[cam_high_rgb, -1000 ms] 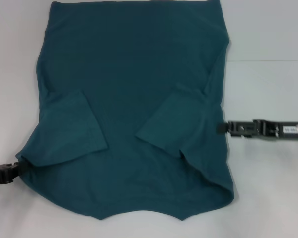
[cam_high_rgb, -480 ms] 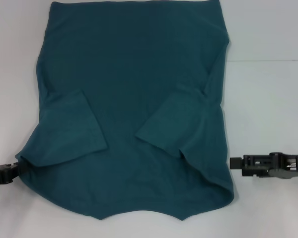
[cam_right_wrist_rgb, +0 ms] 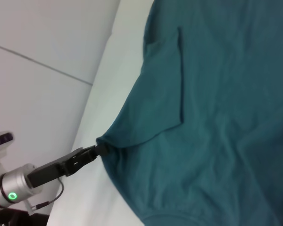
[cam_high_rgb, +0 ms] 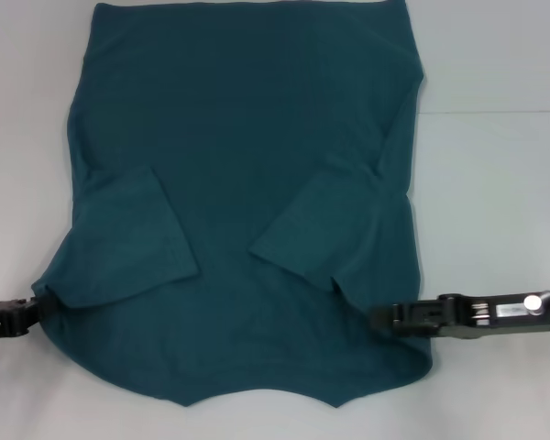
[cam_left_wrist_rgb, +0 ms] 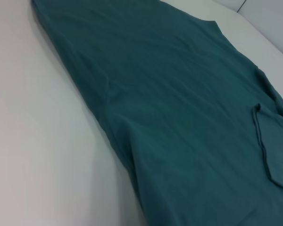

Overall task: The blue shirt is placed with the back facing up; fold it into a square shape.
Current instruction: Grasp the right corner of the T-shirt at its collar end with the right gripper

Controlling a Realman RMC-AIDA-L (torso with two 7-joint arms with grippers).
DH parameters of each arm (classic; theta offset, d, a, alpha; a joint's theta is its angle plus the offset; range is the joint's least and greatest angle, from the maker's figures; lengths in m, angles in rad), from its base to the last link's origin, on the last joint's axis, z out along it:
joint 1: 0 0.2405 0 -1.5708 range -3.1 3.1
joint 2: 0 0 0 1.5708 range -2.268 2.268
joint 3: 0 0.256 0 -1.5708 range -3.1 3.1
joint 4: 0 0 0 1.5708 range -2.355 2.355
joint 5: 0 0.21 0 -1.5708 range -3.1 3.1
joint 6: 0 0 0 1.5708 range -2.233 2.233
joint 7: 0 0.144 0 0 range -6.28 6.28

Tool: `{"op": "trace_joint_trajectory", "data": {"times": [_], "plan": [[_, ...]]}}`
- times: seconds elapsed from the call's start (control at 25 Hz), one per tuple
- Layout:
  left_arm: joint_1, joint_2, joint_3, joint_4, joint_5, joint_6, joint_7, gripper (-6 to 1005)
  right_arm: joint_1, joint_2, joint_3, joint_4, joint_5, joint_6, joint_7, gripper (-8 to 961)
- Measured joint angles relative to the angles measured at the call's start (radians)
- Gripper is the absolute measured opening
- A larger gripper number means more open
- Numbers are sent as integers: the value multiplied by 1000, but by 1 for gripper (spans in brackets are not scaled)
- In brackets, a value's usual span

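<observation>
A bare test bench: plain white table (cam_high_rgb: 495,183) and robot arms, nothing homely

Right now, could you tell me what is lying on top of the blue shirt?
Both sleeves are folded inward onto the blue shirt, and the right gripper reaches over its edge. Anything beneath the fabric is covered.

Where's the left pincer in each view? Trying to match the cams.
Head view: left pincer at the picture's left edge, low, on the corner of the dark teal-blue short-sleeved soft fabric shirt.
Left wrist view: not in it; only shirt and the white table.
Right wrist view: lower left, tip on the shirt's pointed corner.
Shared landmark: the folded-in sleeve beside that corner.
</observation>
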Motion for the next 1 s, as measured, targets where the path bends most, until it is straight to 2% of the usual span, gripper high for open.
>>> {"op": "trace_joint_trajectory", "data": {"times": [0.12,0.48,0.72,1.0], "plan": [[0,0,0,2,0,0,0,32,8,18,-4,1,-1,5,-7,895],[-7,2,0,4,0,4,2,36,7,31,16,-31,6,22,-28,895],[-16,4,0,2,0,5,2,38,0,24,10,-119,-61,20,-29,893],[-28,2,0,-9,0,-3,4,41,12,-2,13,-215,-131,18,-1,890]]}}
